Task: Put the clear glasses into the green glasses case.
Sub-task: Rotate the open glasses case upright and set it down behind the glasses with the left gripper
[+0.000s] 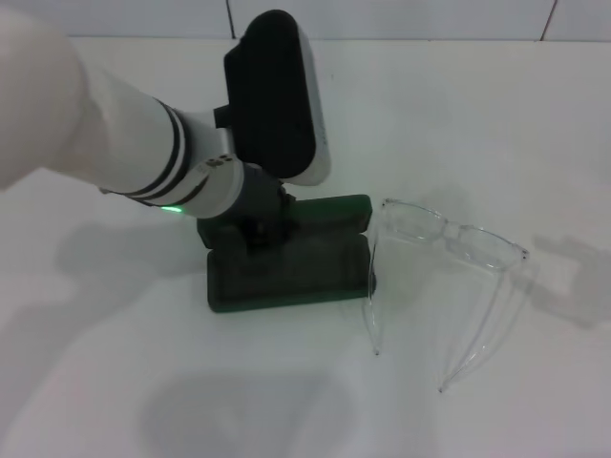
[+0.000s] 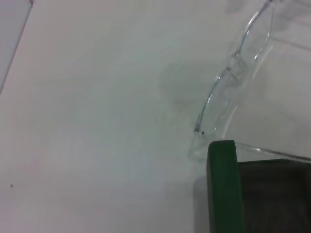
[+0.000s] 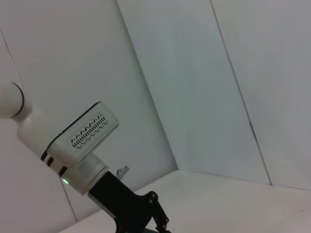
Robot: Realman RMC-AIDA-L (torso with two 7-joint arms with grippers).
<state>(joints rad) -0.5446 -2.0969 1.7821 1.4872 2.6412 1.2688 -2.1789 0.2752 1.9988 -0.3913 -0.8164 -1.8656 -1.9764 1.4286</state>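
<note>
The green glasses case (image 1: pixel 286 277) lies open on the white table, its lid (image 1: pixel 329 212) raised at the far side and its dark lining showing. My left gripper (image 1: pixel 253 229) is down at the case's far left part, against the lid. The left wrist view shows the case's green rim (image 2: pixel 222 184) and dark interior close up. The clear glasses (image 1: pixel 449 243) stand just right of the case with arms unfolded and pointing toward me; one arm tip lies near the case's right end. They also show in the left wrist view as clear glasses (image 2: pixel 228 92). My right gripper is out of view.
A white table (image 1: pixel 477 114) carries everything, with a tiled wall along its far edge. The right wrist view shows the left arm (image 3: pixel 73 141) against the wall from a distance.
</note>
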